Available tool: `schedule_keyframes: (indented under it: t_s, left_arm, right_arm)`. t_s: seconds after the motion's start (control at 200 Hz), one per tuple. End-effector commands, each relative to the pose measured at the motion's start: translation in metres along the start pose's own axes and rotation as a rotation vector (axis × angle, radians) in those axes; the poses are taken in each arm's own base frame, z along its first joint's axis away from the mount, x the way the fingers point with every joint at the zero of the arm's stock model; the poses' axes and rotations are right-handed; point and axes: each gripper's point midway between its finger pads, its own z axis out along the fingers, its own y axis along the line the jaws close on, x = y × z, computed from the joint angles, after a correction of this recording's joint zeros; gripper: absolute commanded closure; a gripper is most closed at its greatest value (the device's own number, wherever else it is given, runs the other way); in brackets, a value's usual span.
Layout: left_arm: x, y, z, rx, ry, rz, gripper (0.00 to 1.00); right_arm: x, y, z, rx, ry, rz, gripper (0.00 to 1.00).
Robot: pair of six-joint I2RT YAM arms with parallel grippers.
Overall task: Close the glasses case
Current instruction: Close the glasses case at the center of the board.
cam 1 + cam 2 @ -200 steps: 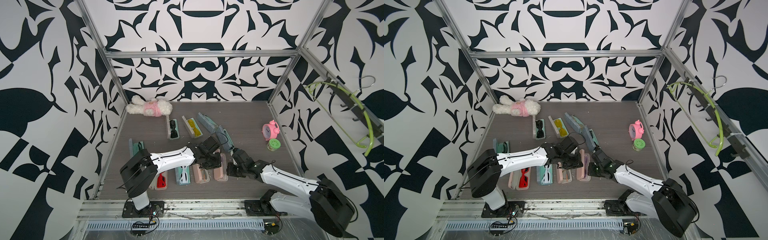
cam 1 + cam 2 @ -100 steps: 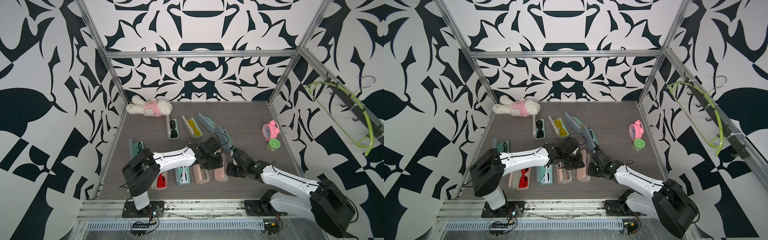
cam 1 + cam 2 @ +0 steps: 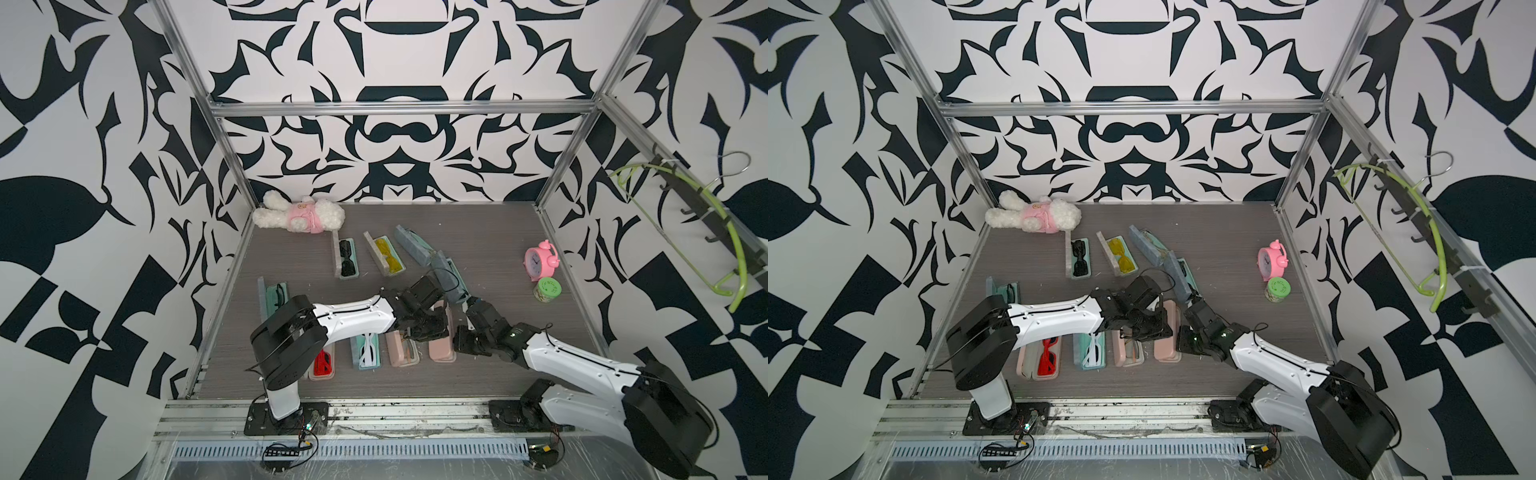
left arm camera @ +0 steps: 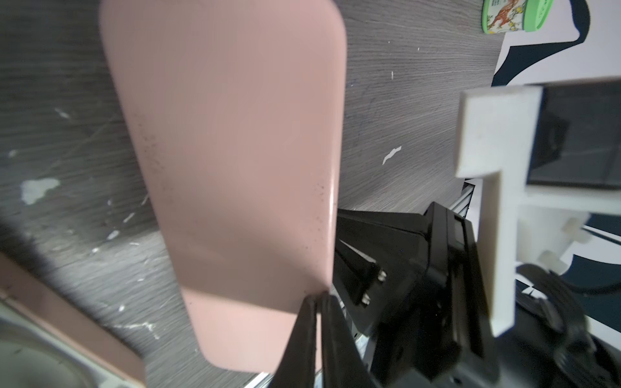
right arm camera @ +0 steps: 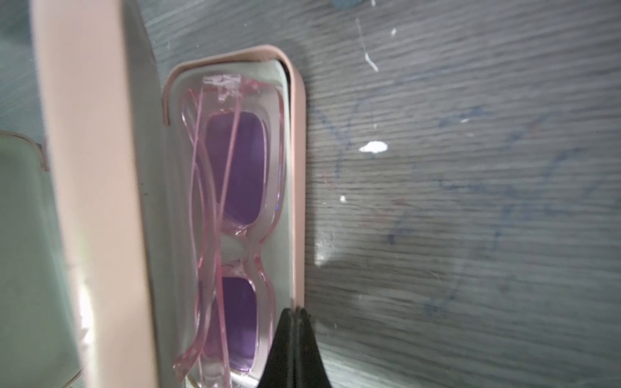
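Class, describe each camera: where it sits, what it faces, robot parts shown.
Top views: high, facing down; grey wooden table, left arm, right arm.
Left wrist: behind left gripper, jaws shut; faces pink glasses case.
Right wrist: behind right gripper, jaws shut; faces pink-framed glasses inside it.
Shared: green-lidded jar, left wrist and top views.

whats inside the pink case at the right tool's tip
From the right wrist view: folded translucent pink glasses with purple lenses lie in the pale-lined tray of the pink hard case. In both top views its lid covers the inside, so nothing of the contents shows there.
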Motion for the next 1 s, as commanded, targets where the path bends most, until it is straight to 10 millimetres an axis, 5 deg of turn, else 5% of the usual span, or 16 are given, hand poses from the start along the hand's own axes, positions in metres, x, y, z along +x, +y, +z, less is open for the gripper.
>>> schedule_keyframes:
  t_s: [0.0,0.625,0.745,0.91,0.995]
  left_arm:
    - [0.018,0.029,0.015,-0.077,0.067,-0.034,0.9]
    - [0.018,0.031,0.021,-0.072,0.074,-0.053,0.86]
    - [0.015,0.028,0.015,-0.07,0.056,-0.053,0.73]
    - [0.002,0.03,0.002,-0.07,0.016,-0.078,0.38]
    - [-0.008,0.028,-0.007,-0.066,-0.011,-0.086,0.31]
  right_arm:
    - [0.018,-0.021,0.0,0.077,0.051,0.014,1.0]
    - [0.02,-0.022,-0.001,0.067,0.047,0.017,1.0]
    - [0.02,-0.023,-0.003,0.068,0.047,0.018,1.0]
    - [0.02,-0.023,-0.005,0.066,0.043,0.019,1.0]
    - [0.021,-0.023,-0.005,0.066,0.042,0.019,1.0]
